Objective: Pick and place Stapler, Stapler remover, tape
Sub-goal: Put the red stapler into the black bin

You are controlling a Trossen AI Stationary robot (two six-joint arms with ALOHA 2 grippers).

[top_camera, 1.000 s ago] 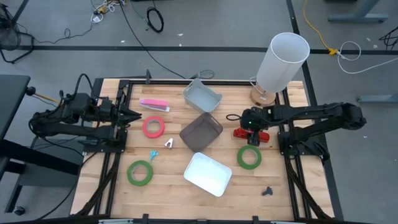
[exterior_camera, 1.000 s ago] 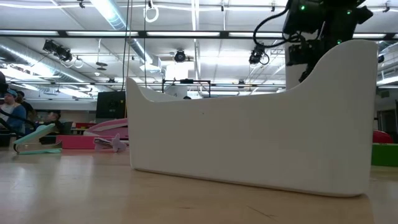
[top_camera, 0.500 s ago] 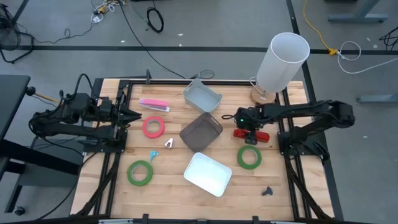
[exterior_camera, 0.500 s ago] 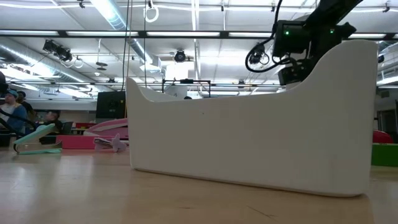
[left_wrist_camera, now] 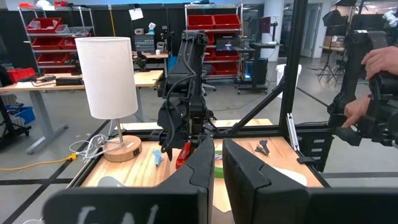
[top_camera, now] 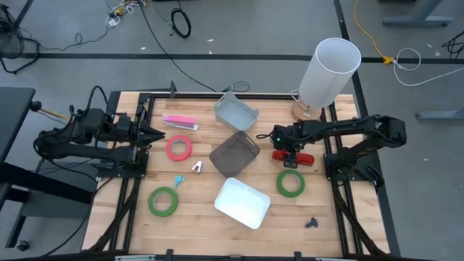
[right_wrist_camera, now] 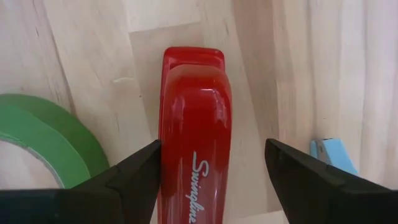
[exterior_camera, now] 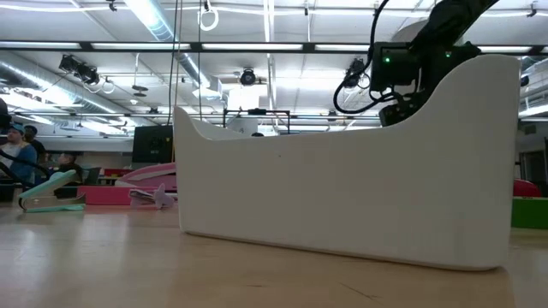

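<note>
Stapler pick in hand: right tool wide open, fingers astride red stapler on surface; next: drop lower & clamp; left tool shut, parked at left edge.

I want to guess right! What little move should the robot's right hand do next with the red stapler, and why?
Probably lower a little and close. The right gripper is open, with a finger on each side of the red stapler, which lies flat on the table and isn't gripped yet. The left gripper waits shut at the table's left edge.
</note>
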